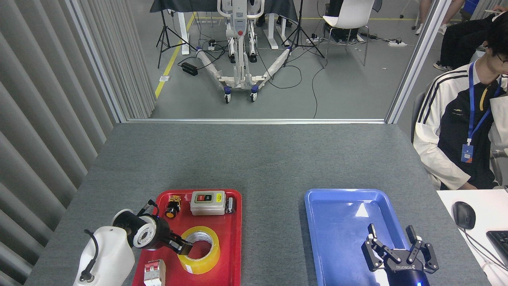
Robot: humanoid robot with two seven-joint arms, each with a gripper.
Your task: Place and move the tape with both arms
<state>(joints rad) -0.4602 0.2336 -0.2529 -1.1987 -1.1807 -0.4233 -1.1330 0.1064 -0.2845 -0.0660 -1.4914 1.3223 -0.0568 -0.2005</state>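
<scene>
Two grippers, little done: the tape (pixel 198 250) lies flat in the red tray (pixel 234 238), its near-left rim at the left gripper (pixel 180 247), whose jaw spread I cannot tell. The right gripper (pixel 397 246) hovers wide above the blue tray (pixel 337 198), well apart; lift and transfer remain.

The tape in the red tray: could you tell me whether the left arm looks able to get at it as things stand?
Probably yes. The left claw is already at the tape, at its left rim, and nothing lies between them; whether it grips the roll cannot be told.
</scene>
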